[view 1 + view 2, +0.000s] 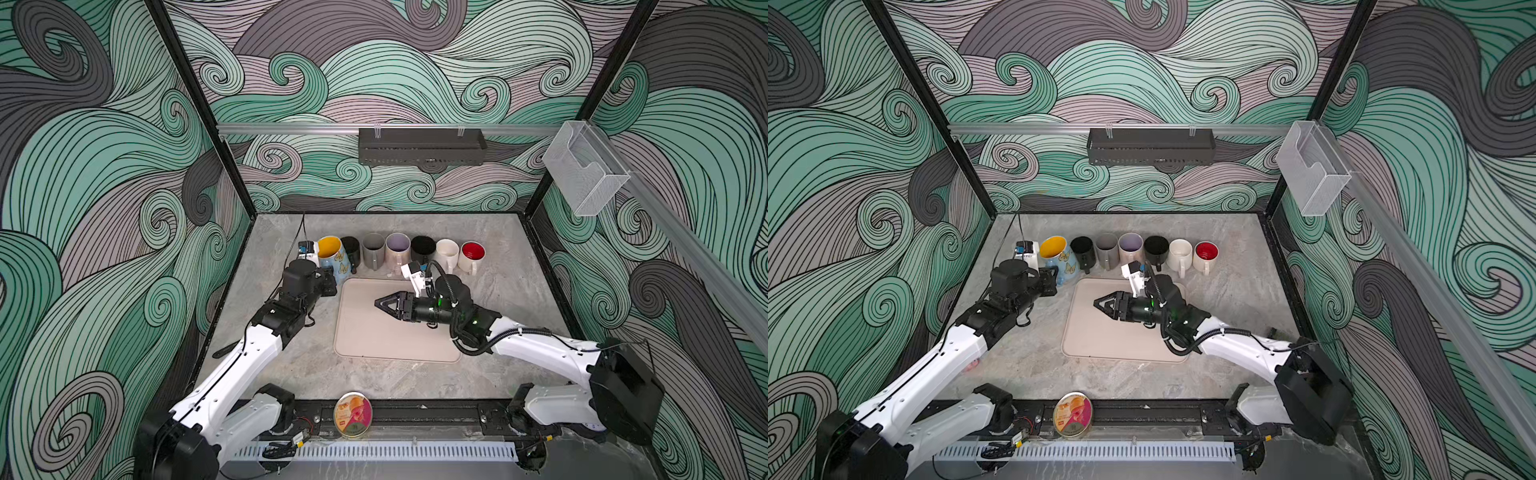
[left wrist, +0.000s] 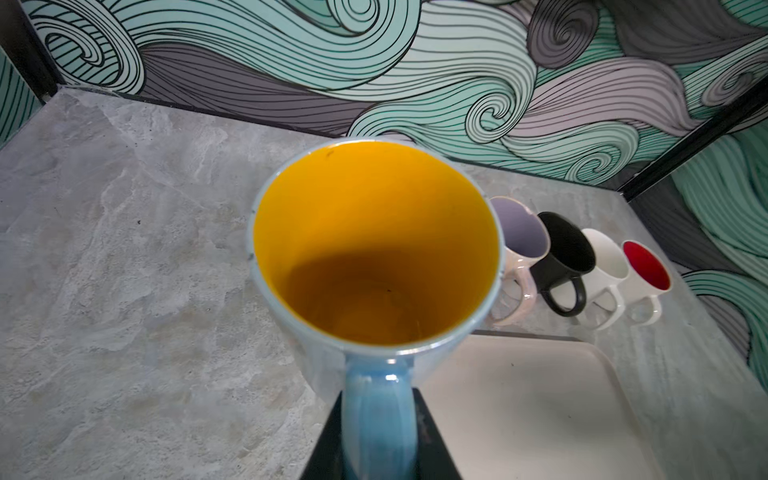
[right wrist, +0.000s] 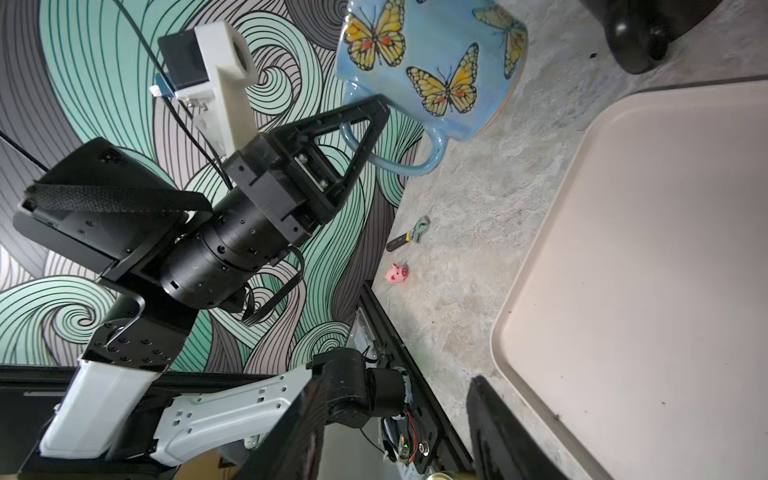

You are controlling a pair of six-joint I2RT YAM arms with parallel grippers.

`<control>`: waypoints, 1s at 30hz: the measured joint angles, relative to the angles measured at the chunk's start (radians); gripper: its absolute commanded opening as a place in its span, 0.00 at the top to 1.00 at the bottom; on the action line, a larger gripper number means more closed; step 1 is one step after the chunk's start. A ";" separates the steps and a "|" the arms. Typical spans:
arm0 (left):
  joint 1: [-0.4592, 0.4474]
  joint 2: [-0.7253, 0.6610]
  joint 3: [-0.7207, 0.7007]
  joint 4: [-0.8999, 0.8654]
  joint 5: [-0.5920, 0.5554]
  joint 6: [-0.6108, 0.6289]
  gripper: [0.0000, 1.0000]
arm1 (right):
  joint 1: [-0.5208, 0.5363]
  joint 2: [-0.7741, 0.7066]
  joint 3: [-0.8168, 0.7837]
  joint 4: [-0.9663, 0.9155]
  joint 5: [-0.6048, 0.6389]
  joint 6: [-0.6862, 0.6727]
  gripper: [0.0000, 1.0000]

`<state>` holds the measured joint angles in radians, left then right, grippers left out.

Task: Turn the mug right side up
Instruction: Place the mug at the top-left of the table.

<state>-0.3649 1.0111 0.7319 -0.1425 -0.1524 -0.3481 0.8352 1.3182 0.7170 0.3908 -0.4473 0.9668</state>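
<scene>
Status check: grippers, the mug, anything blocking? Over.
Left gripper shut on handle of butterfly mug. Right gripper open, empty, over the tray. Mug mouth-up at row's end, black mug close beside; nothing else crowds it.

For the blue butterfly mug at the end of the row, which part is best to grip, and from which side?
Grip the handle, coming from the front, the robot's side. The butterfly mug has its mouth up, its handle points toward the left arm, and a black mug stands close beside it. The left end effector is shut on that handle.
</scene>
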 measured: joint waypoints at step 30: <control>0.083 0.304 0.078 0.167 -0.199 0.124 1.00 | -0.114 -0.011 -0.030 -0.068 0.005 -0.051 0.44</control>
<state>-0.2821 1.3151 0.8101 0.0250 -0.3515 -0.2245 0.7208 1.3071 0.6872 0.3229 -0.4427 0.9161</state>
